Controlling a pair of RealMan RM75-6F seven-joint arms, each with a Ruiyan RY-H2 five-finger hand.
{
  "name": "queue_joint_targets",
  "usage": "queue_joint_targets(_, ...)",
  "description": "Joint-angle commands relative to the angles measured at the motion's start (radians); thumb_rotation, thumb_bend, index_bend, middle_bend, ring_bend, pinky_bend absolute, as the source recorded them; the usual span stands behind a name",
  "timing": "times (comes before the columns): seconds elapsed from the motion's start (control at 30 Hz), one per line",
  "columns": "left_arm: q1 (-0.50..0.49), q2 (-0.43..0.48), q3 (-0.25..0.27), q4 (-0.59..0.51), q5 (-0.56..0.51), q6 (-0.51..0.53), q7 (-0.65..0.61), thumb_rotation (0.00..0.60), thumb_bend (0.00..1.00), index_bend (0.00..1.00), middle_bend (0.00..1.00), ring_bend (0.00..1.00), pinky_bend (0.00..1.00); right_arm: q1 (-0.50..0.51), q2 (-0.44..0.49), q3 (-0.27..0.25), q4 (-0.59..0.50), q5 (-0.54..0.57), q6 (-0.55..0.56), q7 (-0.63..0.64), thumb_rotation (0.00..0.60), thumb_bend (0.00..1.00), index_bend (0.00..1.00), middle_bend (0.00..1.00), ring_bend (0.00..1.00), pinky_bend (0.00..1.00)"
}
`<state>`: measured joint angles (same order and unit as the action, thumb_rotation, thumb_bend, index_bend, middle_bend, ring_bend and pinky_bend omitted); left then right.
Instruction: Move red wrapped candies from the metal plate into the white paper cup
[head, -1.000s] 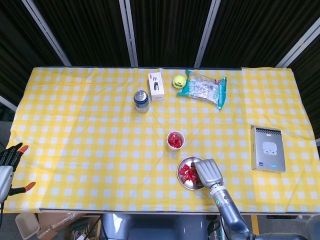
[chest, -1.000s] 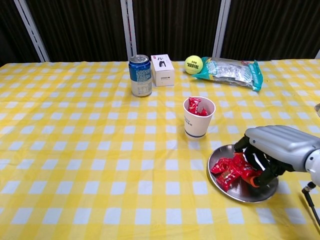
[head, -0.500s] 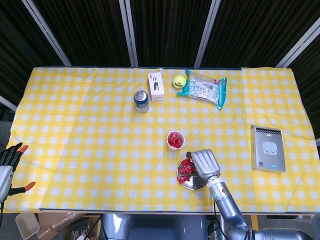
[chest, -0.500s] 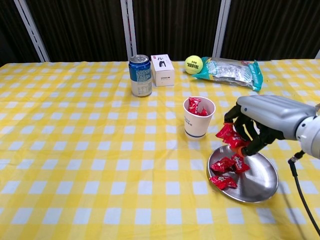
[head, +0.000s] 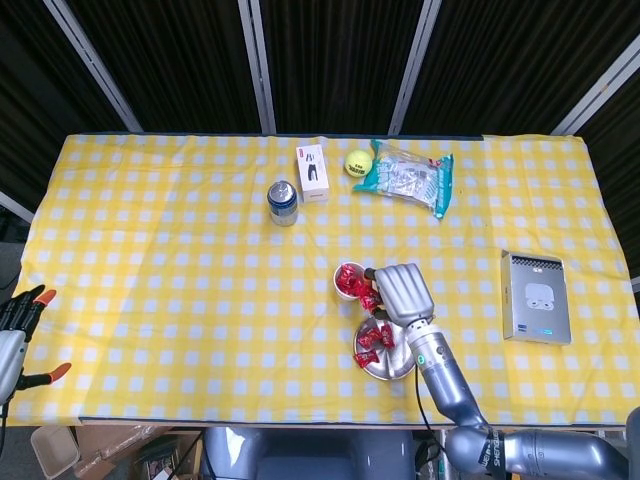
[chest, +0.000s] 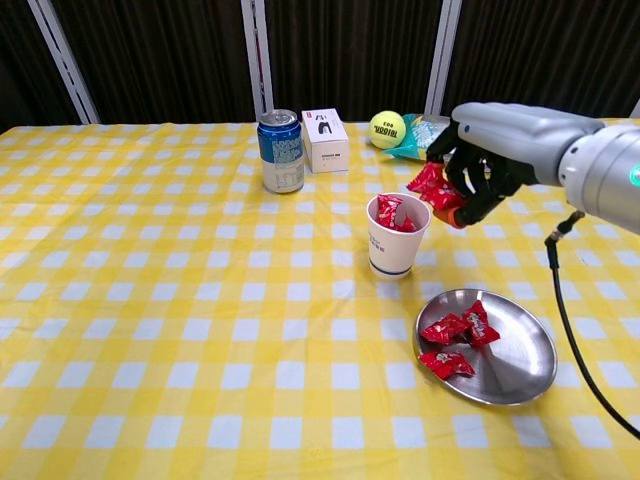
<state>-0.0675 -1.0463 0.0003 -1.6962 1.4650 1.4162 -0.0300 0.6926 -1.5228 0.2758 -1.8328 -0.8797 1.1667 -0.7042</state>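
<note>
My right hand (chest: 490, 160) (head: 400, 291) hovers just right of and above the white paper cup (chest: 397, 235) (head: 350, 281), gripping red wrapped candies (chest: 430, 185). The cup holds several red candies. The metal plate (chest: 510, 360) (head: 397, 364) lies at the front right of the cup with three red candies (chest: 452, 338) (head: 375, 342) on its left side. My left hand (head: 20, 335) sits off the table's left edge with its fingers apart and nothing in it.
A blue can (chest: 281, 150), a small white box (chest: 325, 139), a tennis ball (chest: 387, 129) and a snack bag (chest: 470, 142) stand along the far side. A grey earphone box lies at the right.
My right hand has lifted from the plate with candies in its grip and moved up and toward the cup. Fewer candies lie on the plate. The left hand has not moved.
</note>
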Motion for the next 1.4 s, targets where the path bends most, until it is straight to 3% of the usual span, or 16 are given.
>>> queue_joint_targets(0.03, -0.002, 0.001, -0.001, -0.002, -0.006, -0.006, -0.004, 0.6, 0.01, 0.0, 0.0, 0.0, 0.0, 0.038, -0.006, 0.034, 0.031, 0.036, -0.022, -0.016, 0.6, 0.46, 0.65, 0.71, 0.66, 0.92)
queue_joint_targets(0.3, -0.006, 0.008, -0.001, -0.008, -0.013, -0.019, -0.01, 0.6, 0.01, 0.0, 0.0, 0.0, 0.0, 0.112, -0.04, 0.07, 0.116, 0.112, -0.055, -0.029, 0.6, 0.46, 0.65, 0.71, 0.66, 0.92)
queue_joint_targets(1.1, -0.008, 0.012, 0.001, -0.012, -0.013, -0.023, -0.015, 0.6, 0.01, 0.0, 0.0, 0.0, 0.0, 0.148, -0.033, 0.035, 0.123, 0.133, -0.026, 0.001, 0.6, 0.46, 0.64, 0.71, 0.66, 0.92)
queue_joint_targets(1.13, -0.008, 0.012, 0.001, -0.012, -0.013, -0.023, -0.015, 0.6, 0.01, 0.0, 0.0, 0.0, 0.0, 0.109, -0.047, -0.019, 0.145, 0.124, -0.004, 0.02, 0.6, 0.46, 0.64, 0.71, 0.66, 0.92)
queue_joint_targets(1.17, -0.008, 0.012, 0.001, -0.012, -0.012, -0.023, -0.014, 0.6, 0.01, 0.0, 0.0, 0.0, 0.0, 0.038, -0.028, -0.094, 0.101, 0.043, 0.065, 0.057, 0.6, 0.46, 0.63, 0.71, 0.66, 0.92)
queue_joint_targets(1.23, -0.007, 0.011, 0.001, -0.012, -0.012, -0.022, -0.014, 0.6, 0.01, 0.0, 0.0, 0.0, 0.0, 0.048, -0.015, -0.081, 0.132, 0.025, 0.023, 0.095, 0.6, 0.46, 0.64, 0.71, 0.66, 0.92)
queue_joint_targets(1.33, -0.007, 0.011, 0.002, -0.011, -0.011, -0.021, -0.014, 0.6, 0.01, 0.0, 0.0, 0.0, 0.0, 0.134, -0.073, -0.002, 0.227, 0.094, -0.059, 0.076, 0.6, 0.46, 0.63, 0.71, 0.66, 0.92)
queue_joint_targets(1.4, -0.007, 0.011, 0.002, -0.011, -0.01, -0.021, -0.014, 0.6, 0.01, 0.0, 0.0, 0.0, 0.0, 0.142, -0.079, 0.004, 0.242, 0.116, -0.062, 0.064, 0.6, 0.46, 0.63, 0.71, 0.66, 0.92)
